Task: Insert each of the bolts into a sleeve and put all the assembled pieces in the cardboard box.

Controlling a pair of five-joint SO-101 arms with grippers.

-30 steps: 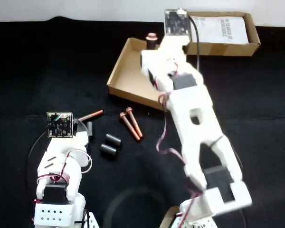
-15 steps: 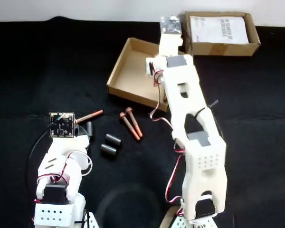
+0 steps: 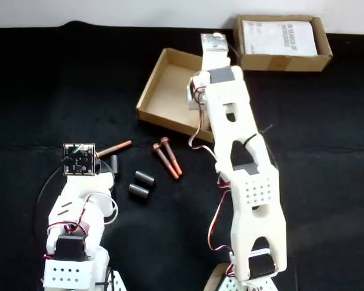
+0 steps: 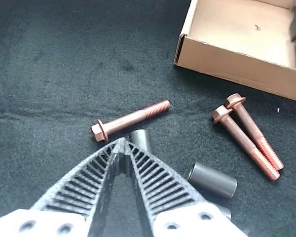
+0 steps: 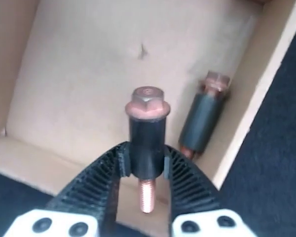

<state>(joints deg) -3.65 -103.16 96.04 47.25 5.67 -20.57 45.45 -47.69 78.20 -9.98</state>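
- The right arm has dropped from raised to stretched out low over the cardboard box (image 3: 164, 91).
- The right claw (image 5: 145, 160) is clamped on a sleeved bolt (image 5: 147, 129), held upright with its head up and its thread poking out below, over the box floor.
- One finished piece (image 5: 203, 116) already lies in the box against the side wall.
- The left claw (image 4: 122, 147) has not moved. Its fingers are together with nothing between them, and the tips sit just beside a loose sleeve (image 4: 142, 139).
- On the worktop (image 3: 60, 91) there is a single bolt (image 4: 130, 120), a pair of bolts (image 4: 246, 133) and two more sleeves.
- The second piece looks ready to release, and three bolts are not yet sleeved.
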